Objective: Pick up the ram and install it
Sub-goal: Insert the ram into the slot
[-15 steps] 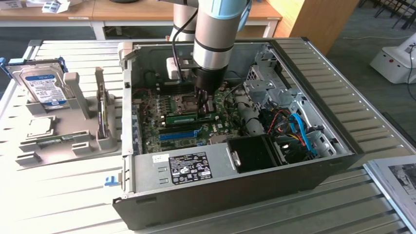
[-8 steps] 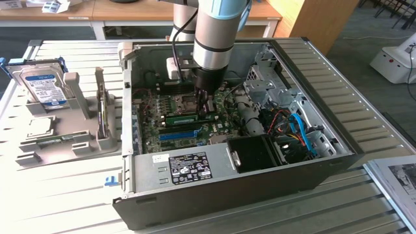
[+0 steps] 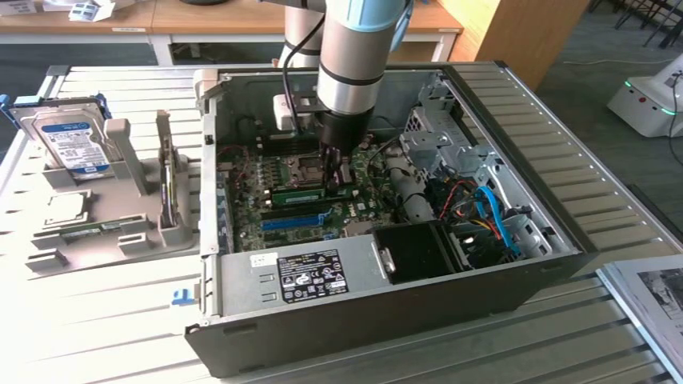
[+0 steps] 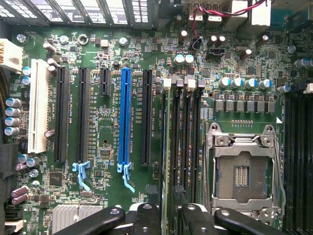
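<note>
One hand hangs low inside the open computer case on your slatted surface; its black fingers stand a little apart, one on each side of the ram, with nothing pinched between them; you see the ram seated on the motherboard as a green strip, between the CPU socket on its far side and the blue slot on its near side; a grey holder stands at the exterior view's left.
</note>
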`<state>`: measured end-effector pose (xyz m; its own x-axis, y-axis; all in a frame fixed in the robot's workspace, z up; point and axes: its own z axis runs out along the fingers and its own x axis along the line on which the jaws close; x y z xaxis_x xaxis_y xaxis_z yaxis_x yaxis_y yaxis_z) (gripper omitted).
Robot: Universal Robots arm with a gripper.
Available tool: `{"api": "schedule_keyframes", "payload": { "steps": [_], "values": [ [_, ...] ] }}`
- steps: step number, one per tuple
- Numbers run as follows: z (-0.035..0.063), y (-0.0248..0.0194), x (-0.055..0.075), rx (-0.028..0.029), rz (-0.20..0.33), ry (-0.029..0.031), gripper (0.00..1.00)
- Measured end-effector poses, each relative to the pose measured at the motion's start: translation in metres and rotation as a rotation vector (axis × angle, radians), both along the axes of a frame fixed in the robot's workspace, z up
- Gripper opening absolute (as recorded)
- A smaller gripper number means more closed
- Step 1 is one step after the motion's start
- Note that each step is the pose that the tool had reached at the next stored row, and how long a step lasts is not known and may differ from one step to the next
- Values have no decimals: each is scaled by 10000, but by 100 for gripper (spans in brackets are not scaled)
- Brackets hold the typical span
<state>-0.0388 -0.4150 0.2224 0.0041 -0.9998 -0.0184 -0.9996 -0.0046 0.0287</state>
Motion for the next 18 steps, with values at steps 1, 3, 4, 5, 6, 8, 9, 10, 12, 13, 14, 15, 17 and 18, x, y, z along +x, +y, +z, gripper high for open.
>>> {"api": "schedule_keyframes", "payload": {
  "steps": [1, 3, 4, 5, 6, 8, 9, 10, 12, 13, 14, 15, 17, 18],
  "values": [
    [5, 0, 0, -1, 1, 1, 25],
    [23, 0, 0, 1, 0, 0, 25],
    [34, 0, 0, 0, 0, 0, 25],
    [45, 0, 0, 0, 0, 0, 25],
    [56, 0, 0, 1, 0, 0, 25],
    [84, 0, 0, 2, 0, -1, 25],
    [100, 0, 0, 1, 0, 0, 25],
    [115, 0, 0, 1, 0, 0, 25],
    [149, 0, 0, 1, 0, 0, 25],
    [168, 0, 1, 1, -1, -1, 25],
    [187, 0, 1, 1, 0, 0, 25],
    [209, 0, 1, 0, 0, 0, 25],
    [247, 0, 1, 1, 0, 0, 25],
    [266, 0, 1, 1, 0, -1, 25]
  ]
}}
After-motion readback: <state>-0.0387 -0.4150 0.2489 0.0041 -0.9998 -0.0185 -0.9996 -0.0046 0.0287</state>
